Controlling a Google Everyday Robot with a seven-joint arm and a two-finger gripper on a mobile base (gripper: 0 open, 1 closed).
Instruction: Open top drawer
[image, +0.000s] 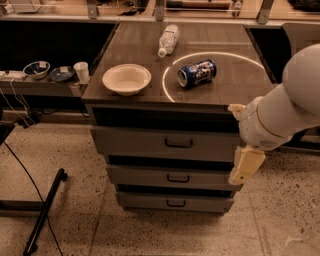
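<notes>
The top drawer (150, 141) is the widest of three grey drawers in the cabinet, with a small dark bar handle (178, 144) at its centre. Its flat front stands closed, with a dark gap above it under the cabinet top. My gripper (245, 166) hangs from the white arm (280, 115) at the cabinet's right front corner, level with the top drawer's right end. It is to the right of the handle and not touching it.
Two narrower drawers (172, 177) (172, 202) sit below. On the cabinet top (235, 80) are a white bowl (126, 78), a lying blue can (197, 73) and a lying bottle (168, 39). A side shelf at left holds bowls (36, 68) and a cup (81, 71). A black stand leg (44, 212) lies on the floor.
</notes>
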